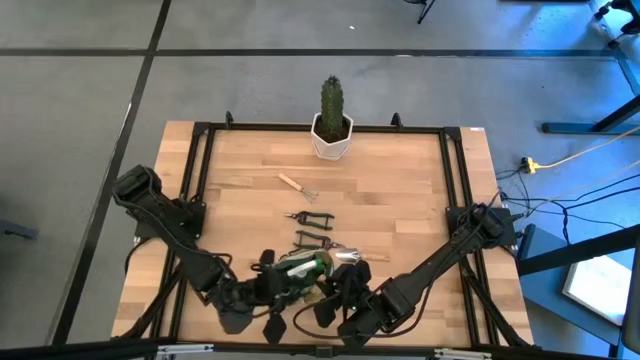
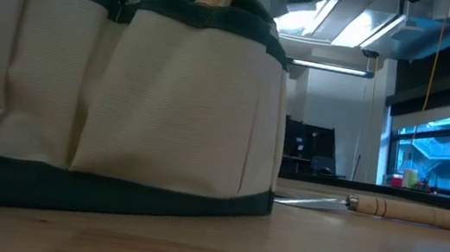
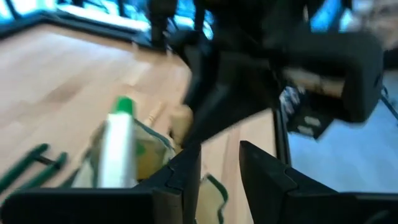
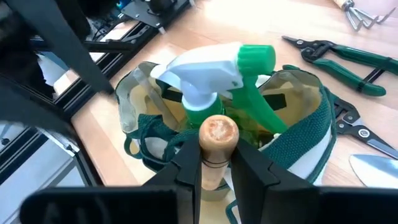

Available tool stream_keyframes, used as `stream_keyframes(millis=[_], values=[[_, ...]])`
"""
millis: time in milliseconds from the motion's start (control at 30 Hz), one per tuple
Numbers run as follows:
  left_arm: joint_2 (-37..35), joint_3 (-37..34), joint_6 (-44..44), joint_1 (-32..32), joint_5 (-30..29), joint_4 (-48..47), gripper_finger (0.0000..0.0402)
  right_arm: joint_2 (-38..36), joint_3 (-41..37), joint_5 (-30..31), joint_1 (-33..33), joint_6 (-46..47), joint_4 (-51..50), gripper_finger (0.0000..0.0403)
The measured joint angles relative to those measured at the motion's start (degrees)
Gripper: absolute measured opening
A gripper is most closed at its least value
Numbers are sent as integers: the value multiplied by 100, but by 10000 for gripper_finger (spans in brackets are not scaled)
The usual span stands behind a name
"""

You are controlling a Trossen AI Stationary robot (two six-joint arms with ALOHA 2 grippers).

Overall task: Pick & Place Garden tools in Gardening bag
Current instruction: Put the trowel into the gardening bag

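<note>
The gardening bag (image 1: 300, 270) stands on its base near the table's front edge, and it fills the left part of the low view (image 2: 116, 94). A green-and-white sprayer (image 4: 217, 71) stands inside it. Beside the sprayer a wooden-handled tool (image 4: 217, 134) is upright in the bag, with my right gripper (image 4: 214, 174) shut on it. My left gripper (image 3: 221, 177) hovers open at the bag's left side, nothing between its fingers. Outside the bag, on the table, lie a trowel (image 2: 405, 211), green-handled shears (image 4: 348, 59), dark shears (image 4: 354, 127) and a small fork (image 1: 290, 183). My right gripper pinches the wooden handle just below its rounded top end (image 4: 214, 163) between its two fingers. The fingers come from the table's right side, slanting down, and lie across the handle. The handle stands upright in the bag; its lower part is hidden by the bag.
A cactus in a white pot (image 1: 332, 125) stands at the table's far edge. A black rail frame (image 1: 200, 170) runs round the tabletop. Bare wood lies between the pot and the loose tools. Both arms crowd the front edge around the bag.
</note>
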Motion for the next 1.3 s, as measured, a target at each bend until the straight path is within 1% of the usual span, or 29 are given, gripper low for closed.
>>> stream_keyframes(millis=[167, 233, 300, 367, 433, 533, 667, 767, 900, 1033, 1200, 1300], values=[[-241, 0, -206, -237, -1128, -46, 94, -2, 4, 20, 2, 36, 53, 60], [-326, 0, -418, -293, -1416, -183, 83, -2, 8, 24, 4, 179, 24, 60], [-382, 0, -765, -306, -1450, -422, 71, -4, 11, 25, 2, 432, -52, 60], [-389, -1, -1222, -303, -1306, -798, 56, -6, 13, -15, -4, 813, -196, 60], [-389, -4, -1753, -304, -1116, -1250, 42, -15, 22, -189, -28, 1267, -424, 60], [-389, -7, -2457, -334, -1008, -1930, 20, -37, 33, -538, -55, 1923, -893, 60], [-389, -11, -3049, -389, -993, -2532, 2, -37, 33, -644, -48, 2228, -1215, 60], [-389, -11, -3340, -412, -995, -2784, 3, -37, 33, -653, -50, 2074, -1188, 60], [-385, -11, -3468, -411, -1002, -2934, 3, -37, 33, -515, -44, 1527, -1190, 60], [-382, -11, -3468, -394, -1004, -2938, 3, -33, 29, -213, -15, 927, -985, 60], [-380, -11, -3468, -397, -1000, -2939, 3, -24, 22, 355, 38, 241, -337, 60], [-380, -11, -3468, -397, -945, -2939, 3, -24, 22, 544, 48, -157, -95, 60]])
